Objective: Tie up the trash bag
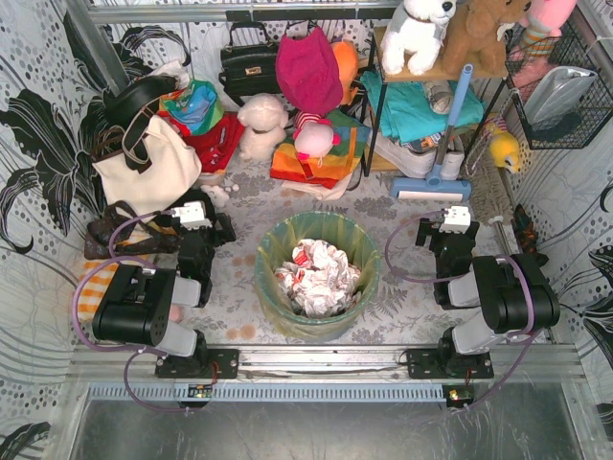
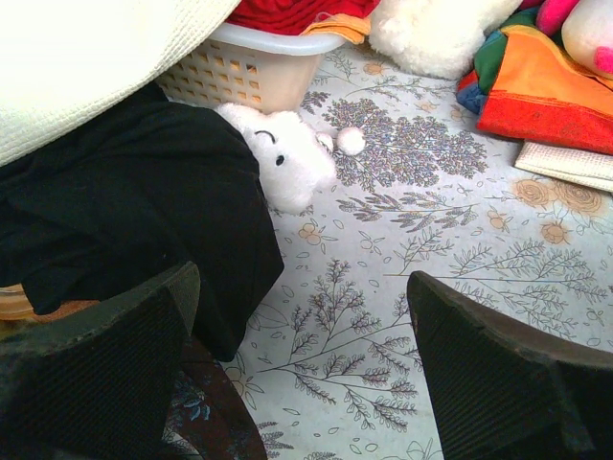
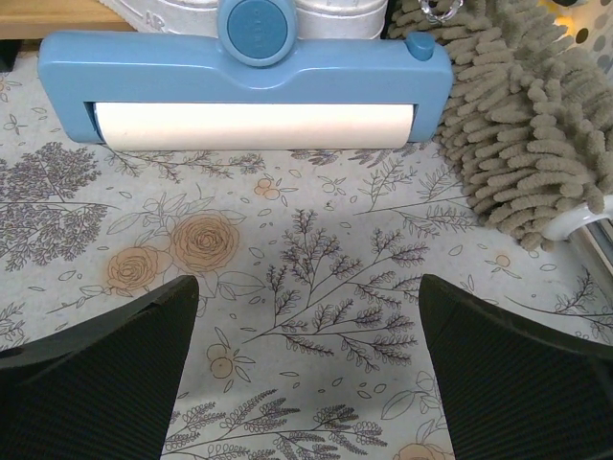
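The left claw (image 2: 305, 356) gaped wide over the floral desk (image 2: 431, 240), holding nothing. The right claw (image 3: 308, 359) gaped likewise, well apart from the trash bag (image 1: 356, 251).

The left arm (image 1: 144, 307) sits folded at lower left of the top view and the right arm (image 1: 498, 292) at lower right. The left gripper (image 2: 302, 287) and right gripper (image 3: 306, 287) have fingers (image 2: 105, 364) spread wide, holding nothing. From above they apparently point up-frame.
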### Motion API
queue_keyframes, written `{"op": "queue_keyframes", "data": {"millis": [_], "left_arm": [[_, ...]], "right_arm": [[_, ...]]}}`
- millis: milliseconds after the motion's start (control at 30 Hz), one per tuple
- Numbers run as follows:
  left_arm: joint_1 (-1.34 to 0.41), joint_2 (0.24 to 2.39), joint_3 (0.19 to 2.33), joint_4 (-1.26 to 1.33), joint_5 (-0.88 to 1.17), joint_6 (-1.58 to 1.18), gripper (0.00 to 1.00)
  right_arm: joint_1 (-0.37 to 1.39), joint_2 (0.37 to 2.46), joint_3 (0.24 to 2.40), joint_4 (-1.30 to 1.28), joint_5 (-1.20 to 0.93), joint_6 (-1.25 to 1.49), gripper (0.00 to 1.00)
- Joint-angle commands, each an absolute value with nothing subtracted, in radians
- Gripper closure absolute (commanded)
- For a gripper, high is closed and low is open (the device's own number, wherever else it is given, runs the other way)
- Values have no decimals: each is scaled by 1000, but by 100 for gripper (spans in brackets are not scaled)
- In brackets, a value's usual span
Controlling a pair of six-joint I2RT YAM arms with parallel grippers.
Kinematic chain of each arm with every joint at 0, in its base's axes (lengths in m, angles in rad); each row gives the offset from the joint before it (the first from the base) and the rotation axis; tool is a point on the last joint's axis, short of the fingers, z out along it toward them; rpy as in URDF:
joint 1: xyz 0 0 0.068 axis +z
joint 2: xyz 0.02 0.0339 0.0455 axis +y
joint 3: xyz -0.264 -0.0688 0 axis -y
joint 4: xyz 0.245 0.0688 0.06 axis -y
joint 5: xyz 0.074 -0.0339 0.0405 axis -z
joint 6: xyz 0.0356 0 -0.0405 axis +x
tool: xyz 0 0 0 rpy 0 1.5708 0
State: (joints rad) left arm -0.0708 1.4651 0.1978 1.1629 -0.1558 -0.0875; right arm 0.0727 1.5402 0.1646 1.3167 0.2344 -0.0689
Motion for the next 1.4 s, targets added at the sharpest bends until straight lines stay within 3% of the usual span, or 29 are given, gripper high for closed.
{"op": "queue_keyframes", "data": {"millis": [0,1233,1367], "left_arm": [[-63,1471,221,1199,-144,-93,2],[-64,1468,210,1217,-154,-84,2],[-78,1413,252,1094,-218,-89,2]], "right_arm": [[63,1543,185,1326,214,-55,3],[49,1533,181,1333,236,-50,3],[49,1496,180,1306,239,-52,3]]}}
